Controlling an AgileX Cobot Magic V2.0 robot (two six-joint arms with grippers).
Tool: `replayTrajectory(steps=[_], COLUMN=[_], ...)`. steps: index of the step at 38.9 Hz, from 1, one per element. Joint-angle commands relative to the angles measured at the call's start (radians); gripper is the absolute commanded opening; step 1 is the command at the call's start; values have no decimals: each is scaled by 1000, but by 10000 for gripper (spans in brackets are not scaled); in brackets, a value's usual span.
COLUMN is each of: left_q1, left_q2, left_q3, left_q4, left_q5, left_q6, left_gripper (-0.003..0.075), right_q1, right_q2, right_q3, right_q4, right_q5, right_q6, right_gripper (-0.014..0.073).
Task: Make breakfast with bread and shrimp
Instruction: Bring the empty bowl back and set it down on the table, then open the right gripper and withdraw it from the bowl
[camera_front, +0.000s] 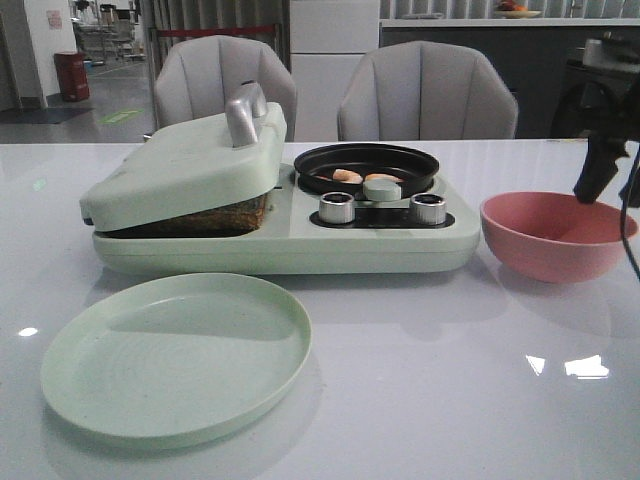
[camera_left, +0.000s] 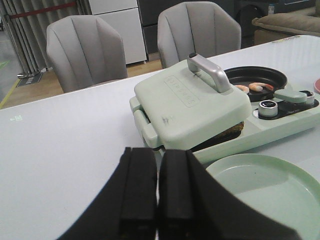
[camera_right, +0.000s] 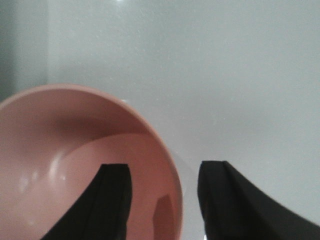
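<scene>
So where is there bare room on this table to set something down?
Free: the white tabletop right of the round pale-green plate, in front of the pink bowl, and left of the pale-green sandwich maker. Crowded: the bowl's rim, straddled by the open right hand.

The breakfast maker (camera_front: 285, 240) and plate (camera_front: 175, 355) are pale mint green, on a glossy white surface (camera_front: 450, 390). The bowl (camera_front: 555, 235) is dusty pink; orange-pink shrimp (camera_front: 348, 176) lie in a black pan (camera_front: 365, 160).

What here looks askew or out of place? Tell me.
The lid of the breakfast maker sits tilted, propped up by the bread beneath it, not closed flat. Shrimp lie in the pan; nothing spilled.
</scene>
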Motion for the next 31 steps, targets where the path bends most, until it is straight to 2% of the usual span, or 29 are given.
replayTrajectory(steps=[1, 7, 14, 20, 31], left_q1=[-9, -9, -9, -9, -9], left_q2=[10, 10, 10, 10, 10], left_q3=[-25, -25, -25, -25, -25], left_q4=[-8, -8, -8, -8, -8], left_q5=[-79, -79, -79, -79, -79], left_q6=[-11, -11, -11, -11, -11], left_gripper=[112, 112, 112, 112, 112], right_q1=[-1, -1, 17, 88, 269], right_q2=[-145, -271, -447, -598, -876], right_q3=[-34, -34, 9, 101, 370], right_q4=[4, 10, 83, 83, 77], right_q5=[-15, -17, -78, -193, -380], right_q6=[-41, -42, -59, -91, -94], right_gripper=[426, 426, 426, 426, 426])
